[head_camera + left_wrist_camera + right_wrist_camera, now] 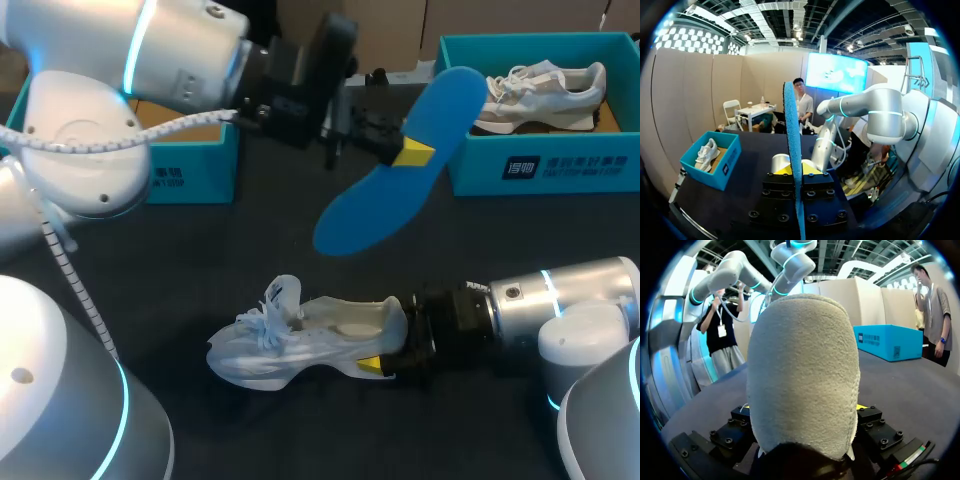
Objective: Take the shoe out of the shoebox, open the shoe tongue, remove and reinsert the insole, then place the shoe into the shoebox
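A blue insole (400, 165) hangs in the air above the table's middle, with my left gripper (412, 152) shut on it near its middle. In the left wrist view the insole (792, 145) stands edge-on between the yellow tips of that gripper (796, 172). A white shoe (300, 335) lies on the dark table, toe to the left, tongue pulled up. My right gripper (385, 350) is shut on its heel from the right. In the right wrist view the grey heel (805, 370) fills the space between the fingers.
A teal shoebox (545, 165) stands at the back right with a second white shoe (545, 85) inside; the left wrist view also shows this shoebox (727, 162). Another teal box (195, 165) stands at the back left under my left arm.
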